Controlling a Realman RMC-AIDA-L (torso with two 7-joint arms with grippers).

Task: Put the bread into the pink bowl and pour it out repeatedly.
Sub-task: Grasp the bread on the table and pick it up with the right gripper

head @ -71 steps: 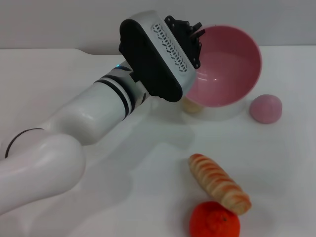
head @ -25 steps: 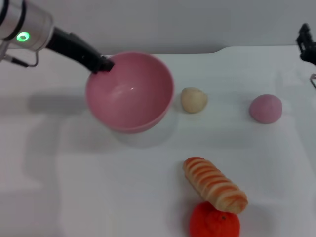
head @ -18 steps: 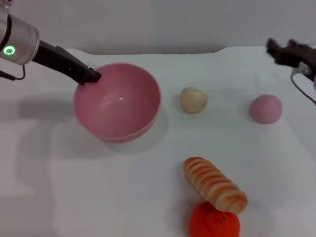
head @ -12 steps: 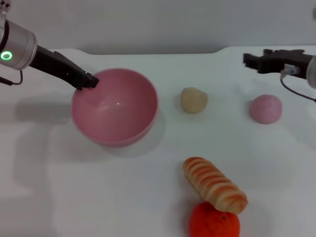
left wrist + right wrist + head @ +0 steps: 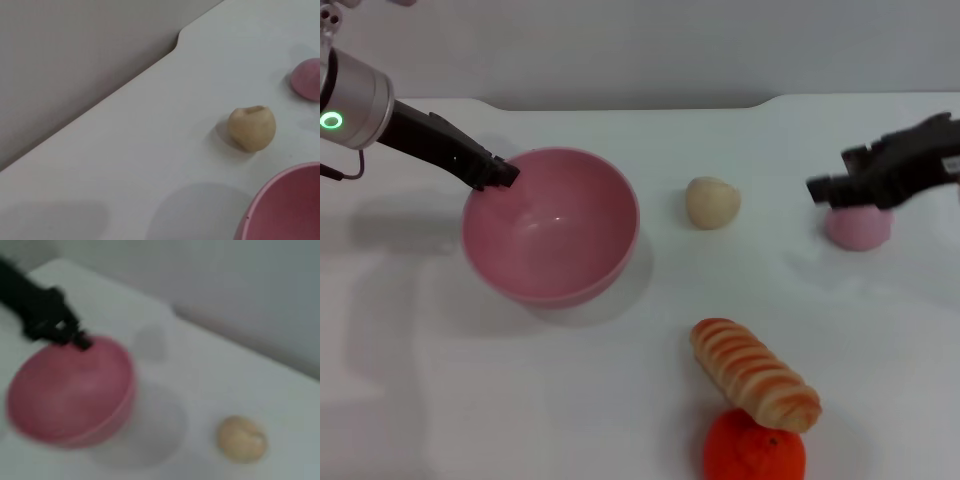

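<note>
So the bread (image 5: 755, 373) is lying on the bench near the front edge, right of middle, angled with its near end touching the orange fruit (image 5: 754, 451) sitting just in front of it. That's what I need to grab. My right jaws (image 5: 827, 188) are hanging out toward the right edge, well above the small pink ball (image 5: 859, 225), and honestly I can't tell how far open they are from here. Plan as I see it: come down across the loaf's middle, square to its length, and stay clear of the fruit end so I don't nudge it rolling. The loaf looks soft, so probably a gentle squeeze.

Further back on the left side, my left jaws (image 5: 502, 174) are clamped on the far-left rim of the pink bowl (image 5: 551, 227), which sits upright and empty. The beige ball (image 5: 711, 202) sits between bowl and pink ball, apart from both. I'd keep the bowl level for the drop.
</note>
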